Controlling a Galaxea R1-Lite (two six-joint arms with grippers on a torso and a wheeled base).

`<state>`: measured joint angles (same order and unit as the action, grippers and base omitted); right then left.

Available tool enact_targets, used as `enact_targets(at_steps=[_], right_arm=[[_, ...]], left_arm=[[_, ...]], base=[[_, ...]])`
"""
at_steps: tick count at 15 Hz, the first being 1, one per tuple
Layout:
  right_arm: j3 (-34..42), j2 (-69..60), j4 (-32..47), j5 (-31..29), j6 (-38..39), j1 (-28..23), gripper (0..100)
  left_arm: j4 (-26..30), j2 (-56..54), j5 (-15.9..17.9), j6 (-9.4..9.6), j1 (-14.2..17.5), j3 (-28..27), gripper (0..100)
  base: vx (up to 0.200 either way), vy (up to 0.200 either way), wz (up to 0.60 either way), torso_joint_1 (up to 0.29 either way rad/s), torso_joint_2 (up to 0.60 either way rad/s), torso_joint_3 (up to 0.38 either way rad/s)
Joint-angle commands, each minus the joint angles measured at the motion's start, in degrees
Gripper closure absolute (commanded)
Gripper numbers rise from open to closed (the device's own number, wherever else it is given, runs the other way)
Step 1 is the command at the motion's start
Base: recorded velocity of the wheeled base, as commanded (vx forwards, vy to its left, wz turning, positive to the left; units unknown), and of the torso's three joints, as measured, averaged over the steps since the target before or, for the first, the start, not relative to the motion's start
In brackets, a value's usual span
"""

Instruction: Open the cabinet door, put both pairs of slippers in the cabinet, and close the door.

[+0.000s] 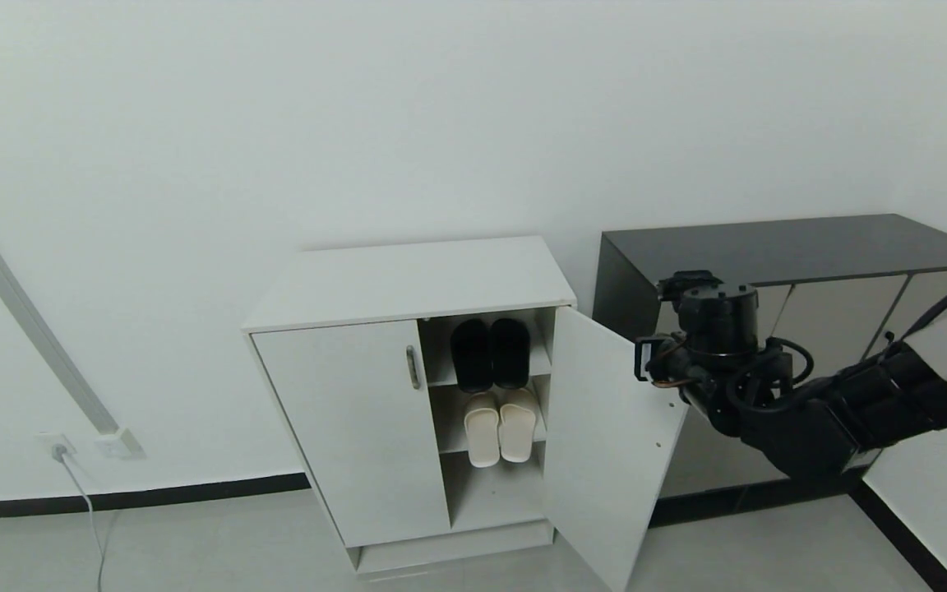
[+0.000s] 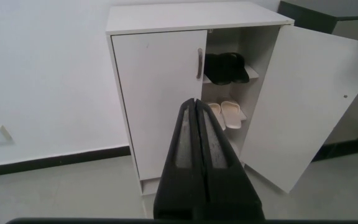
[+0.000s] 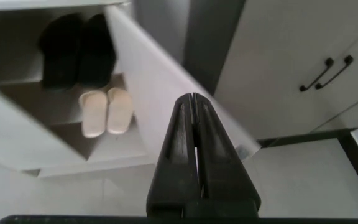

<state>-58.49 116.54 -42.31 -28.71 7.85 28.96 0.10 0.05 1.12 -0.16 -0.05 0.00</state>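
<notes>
Pale white two-door cabinet [image 1: 408, 284] with its right door [image 1: 605, 436] swung open. Black slippers [image 1: 490, 353] lie on the upper shelf [image 1: 541, 362] and cream slippers [image 1: 500, 426] on the middle shelf [image 1: 447, 444]. Stowing appears done; closing remains. The right claw [image 3: 193, 102], clenched and empty, hangs just beside the door's free edge. The left claw [image 2: 195, 104] is likewise clenched.

The black jointed right arm [image 1: 835, 411] comes in from around 4 o'clock in the head view and stretches out toward 9 o'clock. Its round black wrist block [image 1: 716, 321] sticks up toward 12. The black two-finger right gripper [image 3: 193, 106] has its fingers pressed flat together. Same deal for the black two-finger left gripper [image 2: 195, 109]: fingers closed tight.
</notes>
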Motion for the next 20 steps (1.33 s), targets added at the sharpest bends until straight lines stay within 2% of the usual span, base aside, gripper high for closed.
enact_targets(at_steps=[1, 10, 15, 20], right_arm=[[-3.1, 3.8, 0.0, 0.3, 0.1, -2.5, 100], [-7.2, 11.6, 0.0, 2.4, 0.9, -7.0, 100], [-7.0, 11.9, 0.0, 2.4, 0.9, -7.0, 100], [-4.7, 10.4, -0.1, 2.3, 0.9, -3.7, 100]], left_arm=[[0.0, 0.0, 0.0, -0.02, 0.0, 0.0, 100], [0.0, 0.0, -0.1, -0.02, 0.0, 0.0, 100], [0.0, 0.0, 0.0, -0.02, 0.0, 0.0, 100], [0.0, 0.0, 0.0, -0.02, 0.0, 0.0, 100]], base=[[0.0, 0.0, 0.0, 0.0, 0.0, 0.0], [0.0, 0.0, 0.0, 0.0, 0.0, 0.0], [0.0, 0.0, 0.0, 0.0, 0.0, 0.0], [0.0, 0.0, 0.0, 0.0, 0.0, 0.0]])
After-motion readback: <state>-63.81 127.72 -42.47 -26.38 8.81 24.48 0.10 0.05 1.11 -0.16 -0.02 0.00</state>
